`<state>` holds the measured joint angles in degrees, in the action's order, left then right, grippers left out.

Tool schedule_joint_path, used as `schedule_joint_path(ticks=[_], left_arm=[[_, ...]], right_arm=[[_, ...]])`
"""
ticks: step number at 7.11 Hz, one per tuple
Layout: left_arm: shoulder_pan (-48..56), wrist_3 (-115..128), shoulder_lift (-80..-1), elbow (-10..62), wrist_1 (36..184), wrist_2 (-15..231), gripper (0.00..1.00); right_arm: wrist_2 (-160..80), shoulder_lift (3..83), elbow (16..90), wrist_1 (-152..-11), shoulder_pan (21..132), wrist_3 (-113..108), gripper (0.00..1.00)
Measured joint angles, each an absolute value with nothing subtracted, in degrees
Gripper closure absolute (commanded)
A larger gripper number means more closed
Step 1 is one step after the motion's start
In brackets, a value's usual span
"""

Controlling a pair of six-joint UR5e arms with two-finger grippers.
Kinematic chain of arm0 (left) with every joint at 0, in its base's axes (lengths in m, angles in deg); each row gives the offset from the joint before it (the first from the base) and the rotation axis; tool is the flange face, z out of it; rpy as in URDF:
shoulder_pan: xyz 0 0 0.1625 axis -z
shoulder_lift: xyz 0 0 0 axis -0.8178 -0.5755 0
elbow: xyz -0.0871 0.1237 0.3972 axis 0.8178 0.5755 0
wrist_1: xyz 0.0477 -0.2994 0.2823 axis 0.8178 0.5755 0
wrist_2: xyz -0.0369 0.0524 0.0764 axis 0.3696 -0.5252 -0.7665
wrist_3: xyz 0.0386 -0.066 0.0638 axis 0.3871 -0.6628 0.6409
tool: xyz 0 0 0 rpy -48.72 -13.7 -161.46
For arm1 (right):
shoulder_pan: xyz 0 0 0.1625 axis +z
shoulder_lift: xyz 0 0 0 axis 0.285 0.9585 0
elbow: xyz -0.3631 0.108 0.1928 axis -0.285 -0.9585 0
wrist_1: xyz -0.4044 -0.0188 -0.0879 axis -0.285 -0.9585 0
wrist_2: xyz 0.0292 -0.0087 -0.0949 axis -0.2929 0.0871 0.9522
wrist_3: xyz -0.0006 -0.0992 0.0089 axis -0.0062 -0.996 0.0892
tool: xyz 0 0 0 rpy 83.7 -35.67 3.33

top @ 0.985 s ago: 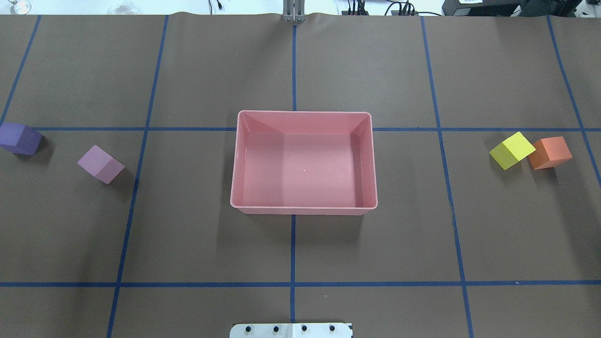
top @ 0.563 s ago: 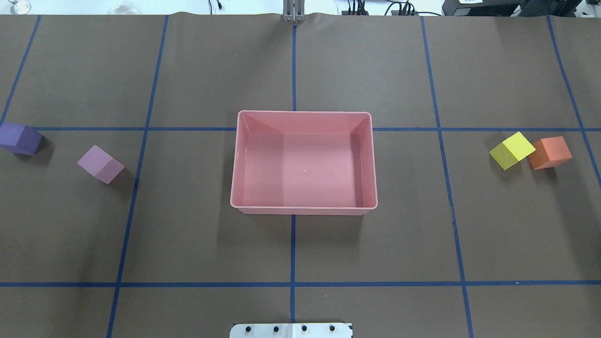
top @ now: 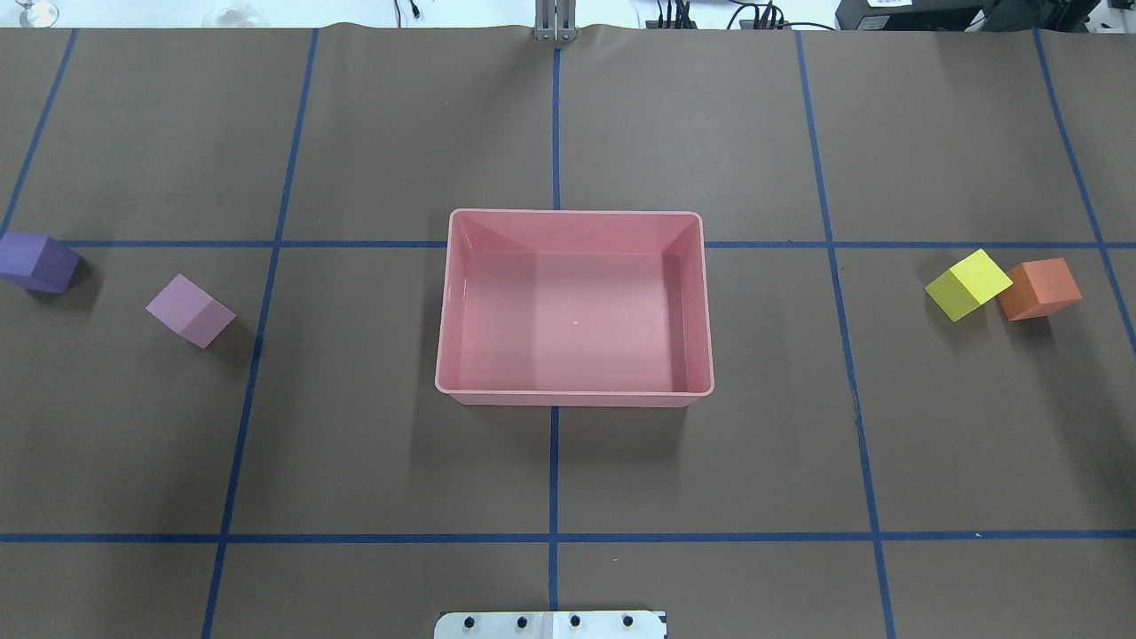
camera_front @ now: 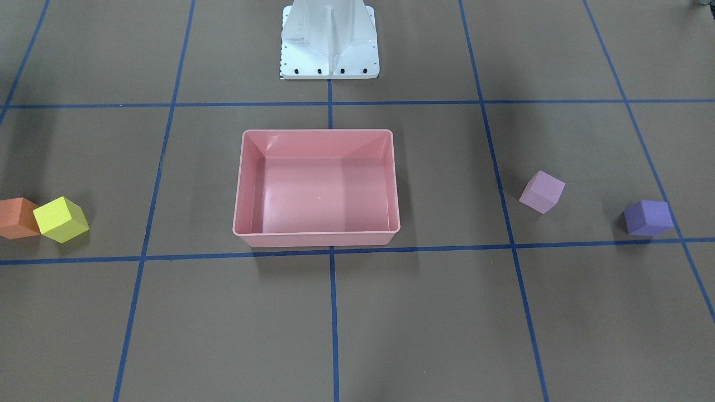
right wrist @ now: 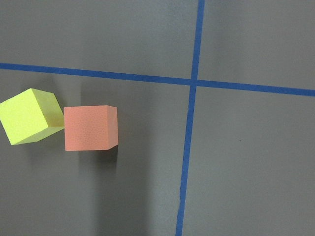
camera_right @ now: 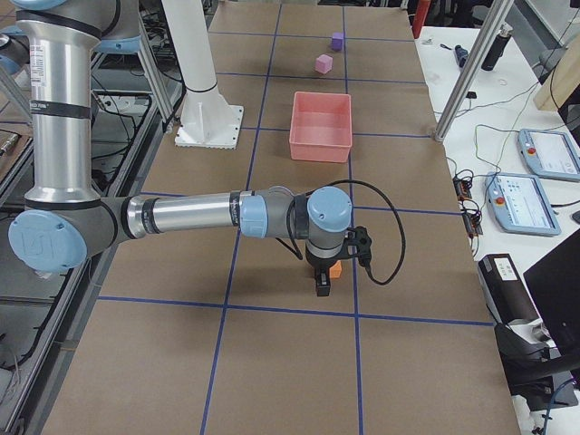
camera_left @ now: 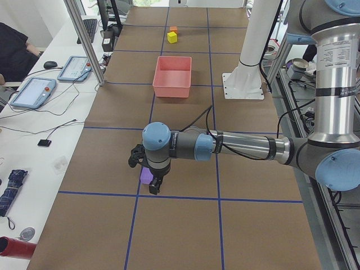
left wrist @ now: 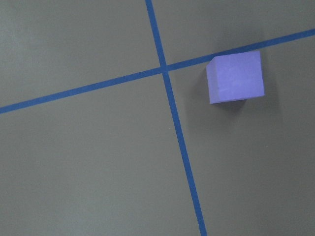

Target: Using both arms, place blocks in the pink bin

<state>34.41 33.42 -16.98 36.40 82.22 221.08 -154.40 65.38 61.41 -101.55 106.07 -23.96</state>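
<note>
The pink bin (top: 574,214) stands empty at the table's middle. The purple block (top: 35,261) and the light pink block (top: 189,309) lie far left of it. The yellow block (top: 967,283) and the orange block (top: 1040,288) touch each other far right. In the exterior left view my left gripper (camera_left: 153,183) hangs right over the purple block (camera_left: 145,176). In the exterior right view my right gripper (camera_right: 321,283) hangs over the orange block (camera_right: 335,269). I cannot tell whether either gripper is open or shut. The wrist views show the purple block (left wrist: 235,77) and the orange block (right wrist: 91,128), but no fingers.
The white pedestal (top: 550,624) stands at the near table edge in front of the bin. Blue tape lines (top: 554,470) cross the brown table cover. Desks with tablets (camera_left: 34,91) and metal posts (camera_left: 84,39) line the far side.
</note>
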Motion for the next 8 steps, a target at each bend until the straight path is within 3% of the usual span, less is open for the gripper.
schedule_joint_path(ticks=[3, 5, 8], left_arm=[[23.74, 5.13, -18.17, 41.8, 90.22, 222.13, 0.0], [15.16, -16.62, -17.93, 42.38, 103.28, 220.43, 0.01], [5.88, -37.68, -19.64, 42.59, 108.78, 212.1, 0.06]], right_arm=[[-154.38, 62.53, 61.18, -101.79, 103.95, -23.31, 0.0], [-154.94, 61.97, 60.92, -101.6, 101.86, -18.85, 0.0], [-154.92, 61.31, 60.7, -101.45, 99.46, -16.06, 0.0]])
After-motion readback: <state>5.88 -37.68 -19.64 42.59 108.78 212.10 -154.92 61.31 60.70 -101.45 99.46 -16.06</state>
